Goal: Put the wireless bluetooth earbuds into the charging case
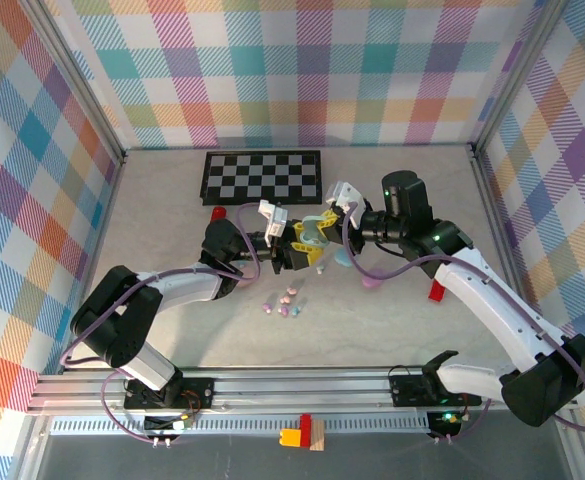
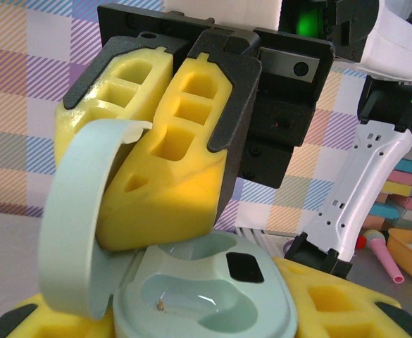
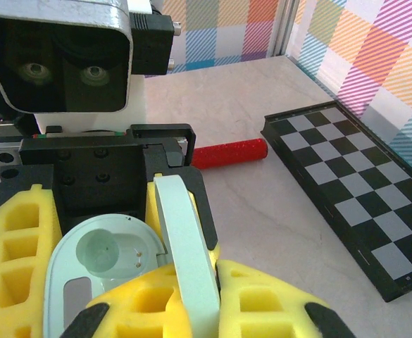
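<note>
Charging case point(image 2: 206, 296) open, base clamped in left pincer point(image 1: 307, 250), lid point(image 2: 79, 225) pinched by right pincer point(image 3: 195, 303), earbuds point(image 1: 284, 303) loose on table point(image 1: 422, 170)

I see the mint plastic charging case point(image 1: 315, 233) before the black-and-white chequered board point(image 1: 262, 176), the tiny pastel earbuds point(image 1: 286, 302) farther before that board.

Pastel plaid walls point(image 1: 322, 70), pale tabletop point(image 1: 392, 330).

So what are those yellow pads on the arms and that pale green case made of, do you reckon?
The yellow pads look like soft moulded foam or rubber: a matte, even surface, rounded edges and cut-out hollows. The charging case seems to be hard, smooth plastic with a satin finish: thin crisp rims and soft light glints in its wells.
</note>
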### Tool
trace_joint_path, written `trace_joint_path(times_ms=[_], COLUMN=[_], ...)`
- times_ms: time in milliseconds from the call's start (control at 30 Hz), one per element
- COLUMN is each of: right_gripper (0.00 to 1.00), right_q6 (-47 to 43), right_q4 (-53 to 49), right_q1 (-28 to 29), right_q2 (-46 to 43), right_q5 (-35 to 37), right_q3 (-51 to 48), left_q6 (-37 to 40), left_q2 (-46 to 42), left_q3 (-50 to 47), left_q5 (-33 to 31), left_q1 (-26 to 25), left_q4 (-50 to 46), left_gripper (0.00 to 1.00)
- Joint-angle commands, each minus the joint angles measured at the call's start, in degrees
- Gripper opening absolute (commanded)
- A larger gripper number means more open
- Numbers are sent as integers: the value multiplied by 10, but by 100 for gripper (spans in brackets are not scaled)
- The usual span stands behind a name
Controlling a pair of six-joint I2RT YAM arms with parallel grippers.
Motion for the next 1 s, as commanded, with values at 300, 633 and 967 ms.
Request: trace_joint_path(times_ms=[300, 633, 967], right_gripper=[68, 86, 80], right_q6=[86, 357, 519], right_q4=[118, 254, 153], right_q1=[-32, -168, -133], right_q2=[-96, -172, -19], right_q5=[-55, -54, 75], right_q3=[-67, -201, -193], left_q6=[13, 20, 22], left_q2=[5, -1, -26], left_q3=[6, -10, -36], left_q5=[5, 1, -4], left_q1=[10, 34, 79], left_q4=[38, 44, 44], left_gripper=[32, 32, 32])
